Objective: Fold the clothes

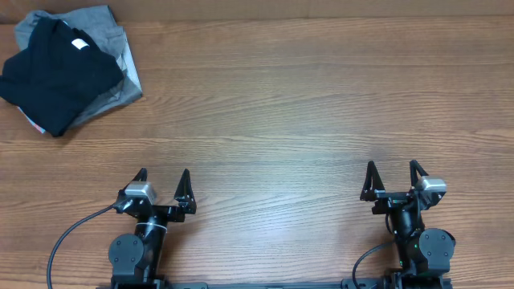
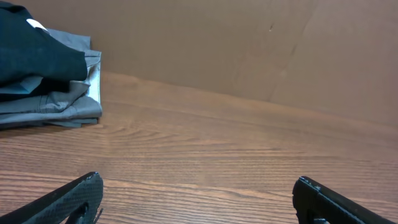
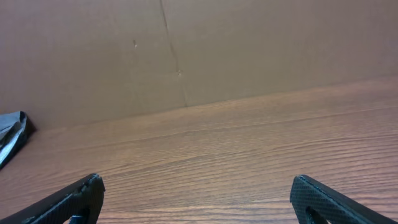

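Overlapping grey garment [image 1: 127,84], black T-shirt [image 1: 56,72], cropped in left wrist view

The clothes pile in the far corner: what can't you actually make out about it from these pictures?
- Overhead: the grey garment lies mostly under the black T-shirt, so its shape is hidden.
- Overhead: the white neck label is too small to read.
- Left wrist: the frame's left edge cuts both garments off.
- Right wrist: only a dark corner of fabric shows at the left edge; which garment it is, I cannot tell.
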### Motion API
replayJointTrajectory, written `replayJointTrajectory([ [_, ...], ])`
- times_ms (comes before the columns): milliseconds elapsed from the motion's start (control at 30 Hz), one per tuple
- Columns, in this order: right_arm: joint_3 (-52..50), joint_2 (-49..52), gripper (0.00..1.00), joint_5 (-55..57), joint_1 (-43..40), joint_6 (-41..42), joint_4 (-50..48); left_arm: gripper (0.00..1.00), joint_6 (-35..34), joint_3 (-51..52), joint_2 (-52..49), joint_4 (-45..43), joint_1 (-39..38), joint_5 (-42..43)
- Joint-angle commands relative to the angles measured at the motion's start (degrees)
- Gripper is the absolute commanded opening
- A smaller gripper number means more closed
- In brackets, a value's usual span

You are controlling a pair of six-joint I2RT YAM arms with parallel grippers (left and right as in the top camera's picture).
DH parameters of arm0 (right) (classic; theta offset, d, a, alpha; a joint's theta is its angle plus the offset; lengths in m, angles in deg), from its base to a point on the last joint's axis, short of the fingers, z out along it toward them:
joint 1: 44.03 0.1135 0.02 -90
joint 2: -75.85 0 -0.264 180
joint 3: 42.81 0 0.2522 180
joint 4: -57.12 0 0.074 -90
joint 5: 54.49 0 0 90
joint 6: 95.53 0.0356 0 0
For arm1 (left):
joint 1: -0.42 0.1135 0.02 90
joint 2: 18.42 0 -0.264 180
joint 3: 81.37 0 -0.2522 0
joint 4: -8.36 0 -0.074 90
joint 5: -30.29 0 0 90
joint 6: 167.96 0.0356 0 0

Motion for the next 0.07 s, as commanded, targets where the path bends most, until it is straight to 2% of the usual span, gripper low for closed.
replayJointTrajectory([
  [0, -0.61, -0.68, 1.00, 0.46, -0.17, -0.39, -0.28, 1.00, 0.92, 0.20, 0.59, 0.20, -0.37, -0.83],
  [33, -0.61, -0.68, 1.00, 0.48, -0.17, -0.39, -0.28, 1.00, 0.92, 0.20, 0.59, 0.20, -0.37, -0.83],
])
